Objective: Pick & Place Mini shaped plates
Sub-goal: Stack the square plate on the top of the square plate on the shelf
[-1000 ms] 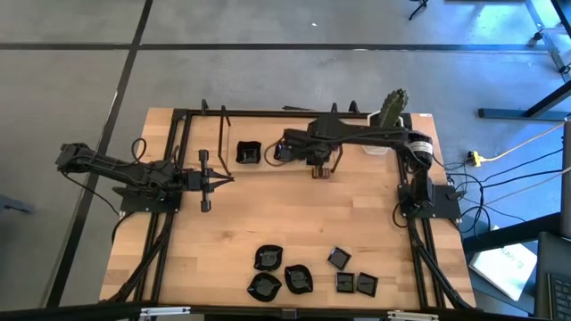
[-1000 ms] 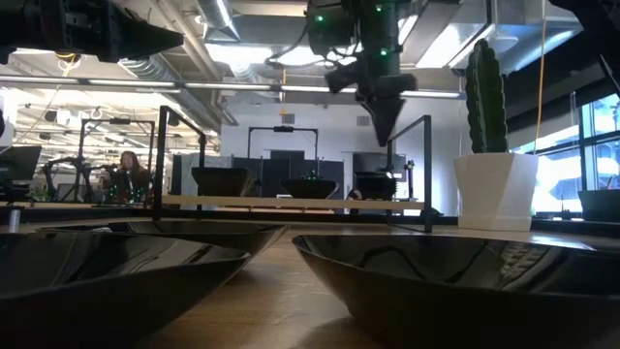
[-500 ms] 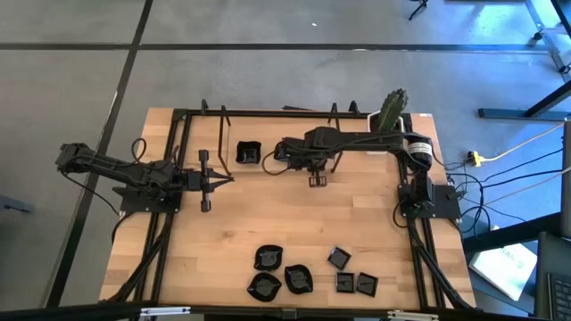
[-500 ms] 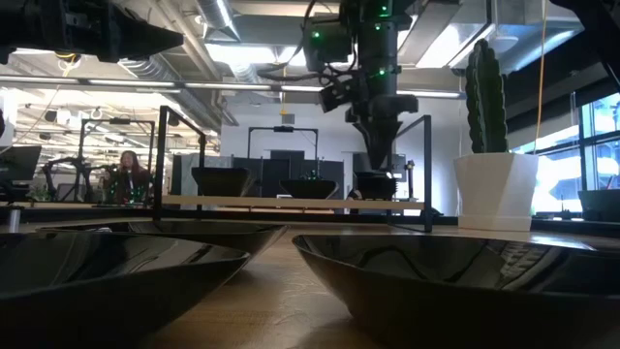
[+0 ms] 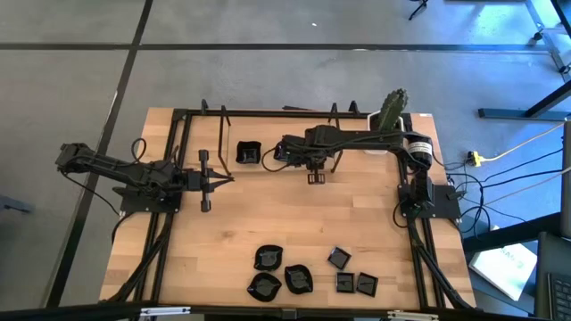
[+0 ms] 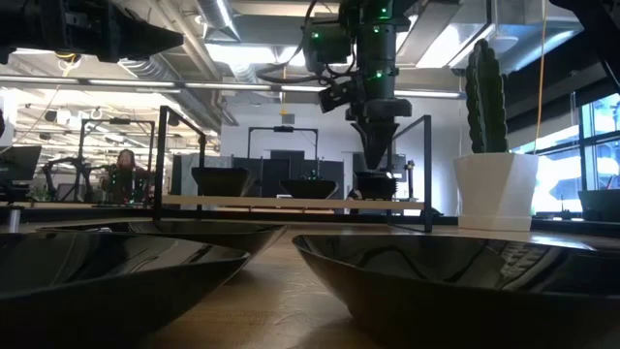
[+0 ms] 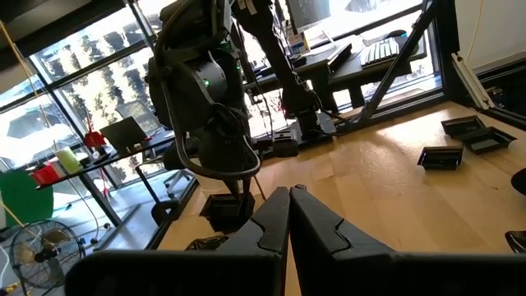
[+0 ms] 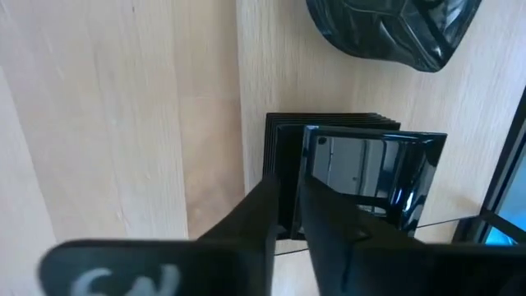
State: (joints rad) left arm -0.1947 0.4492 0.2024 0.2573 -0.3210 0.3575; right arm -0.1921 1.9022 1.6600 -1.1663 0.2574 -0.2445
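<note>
A stack of square black mini plates (image 8: 353,181) stands on the table's far middle (image 5: 316,178). My right gripper (image 8: 288,197) points down at it, fingers a little apart, one on either side of the top plate's rim. In the low view its tip (image 6: 376,167) sits just over that stack (image 6: 376,184). A rounded plate (image 8: 394,33) lies beside the stack, and more square ones (image 5: 247,152) lie farther left. Loose wavy plates (image 5: 268,259) and square plates (image 5: 345,283) lie near the front edge. My left gripper (image 5: 225,181) waits shut at the left, pointing level. My right gripper comes from above with the top plate's rim (image 8: 306,164) in the narrow gap between its fingers. That plate sits askew on the stack. I cannot tell whether the fingers (image 8: 329,218) touch the rim.
A white pot with a green cactus (image 5: 390,111) stands at the far right corner. A black frame (image 5: 268,113) runs along the far and side edges. Bare wood (image 5: 268,214) lies between the stacks and the front plates. Two plates (image 6: 465,291) loom close in the low view.
My right gripper has come down from above onto the stack of square plates, drifting slightly toward the table's left. It has slowed to nearly still over the last half second.
</note>
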